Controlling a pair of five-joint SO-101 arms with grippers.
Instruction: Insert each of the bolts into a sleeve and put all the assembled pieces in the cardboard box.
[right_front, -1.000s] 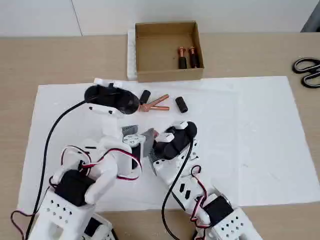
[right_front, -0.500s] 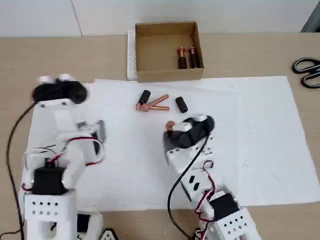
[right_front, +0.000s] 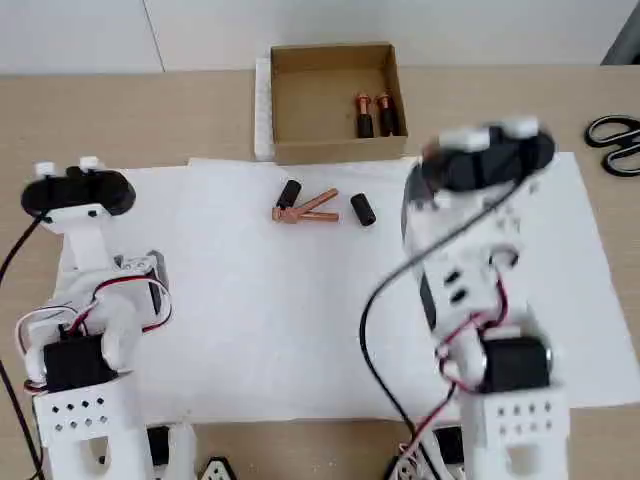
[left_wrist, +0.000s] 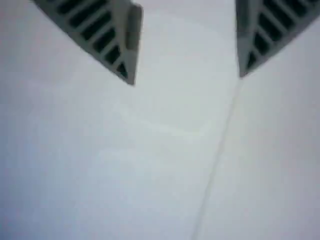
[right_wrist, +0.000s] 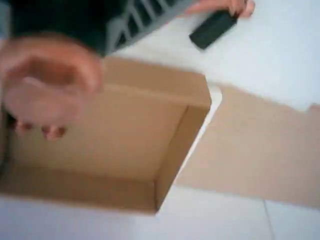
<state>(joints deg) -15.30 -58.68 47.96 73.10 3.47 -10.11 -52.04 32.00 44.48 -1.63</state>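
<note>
Copper bolt (right_wrist: 50, 82) in clenched right tool (right_wrist: 95, 50) by cardboard box (right_wrist: 192, 125); left tool (left_wrist: 185, 70) released.

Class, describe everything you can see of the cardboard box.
The cardboard box is brown, shallow, rectangular and open-topped. It stands flat on the table, at the far edge of the white sheet. Two copper bolts in black sleeves lie side by side near one side wall; the rest of its floor is bare.
</note>
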